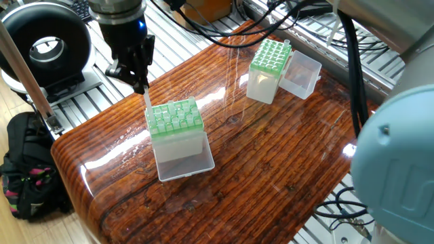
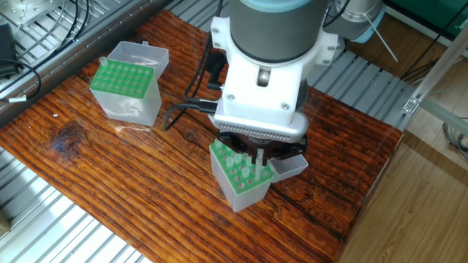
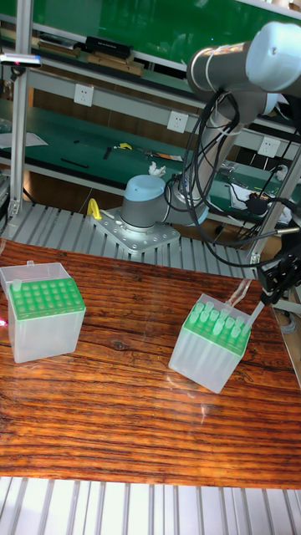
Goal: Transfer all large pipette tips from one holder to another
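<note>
Clear pipette tip (image 1: 147, 99) hangs pinched in the narrow tool (image 1: 140, 81), its lower end still in the green-topped box (image 1: 175, 116).

Arm reaches over the desk (image 1: 271, 163) w/ wrist pointing straight down, near one end. End effector (image 1: 141, 80) hangs vertical, fingers (image 1: 138, 68) pinched together on a tip (image 1: 147, 102) that sticks down from betw. them. Other fixed view: big grey wrist and white flange fill the middle, end effector (image 2: 257, 157) mostly hidden under it. Tall view: end effector (image 3: 269, 294) at the desk's right edge, dark, tilted a bit; upper arm arcs overhead from the base behind the desk's far edge, cables trailing along it.
</note>
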### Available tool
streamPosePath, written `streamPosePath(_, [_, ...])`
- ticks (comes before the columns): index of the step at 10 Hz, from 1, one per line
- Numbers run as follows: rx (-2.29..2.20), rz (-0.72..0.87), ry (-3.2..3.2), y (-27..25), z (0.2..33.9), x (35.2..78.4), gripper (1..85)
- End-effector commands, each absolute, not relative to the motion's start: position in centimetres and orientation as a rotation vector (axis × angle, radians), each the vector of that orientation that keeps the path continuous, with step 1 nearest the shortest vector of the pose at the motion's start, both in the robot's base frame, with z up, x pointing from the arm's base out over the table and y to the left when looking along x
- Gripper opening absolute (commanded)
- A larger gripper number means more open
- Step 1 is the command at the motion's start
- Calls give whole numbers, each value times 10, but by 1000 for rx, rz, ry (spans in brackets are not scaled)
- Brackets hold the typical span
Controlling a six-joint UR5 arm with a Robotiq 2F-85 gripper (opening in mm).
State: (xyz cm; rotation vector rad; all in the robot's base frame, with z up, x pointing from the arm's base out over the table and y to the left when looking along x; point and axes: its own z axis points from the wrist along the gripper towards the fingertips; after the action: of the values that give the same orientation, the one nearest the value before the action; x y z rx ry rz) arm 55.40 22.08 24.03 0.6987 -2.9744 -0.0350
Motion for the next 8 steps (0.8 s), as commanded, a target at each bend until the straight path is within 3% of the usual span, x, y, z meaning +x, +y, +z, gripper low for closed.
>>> streamPosePath(1, [699, -67, -2966, 223, 253, 557, 140])
streamPosePath(8, [695, -87, -2957, 222, 276, 552, 140])
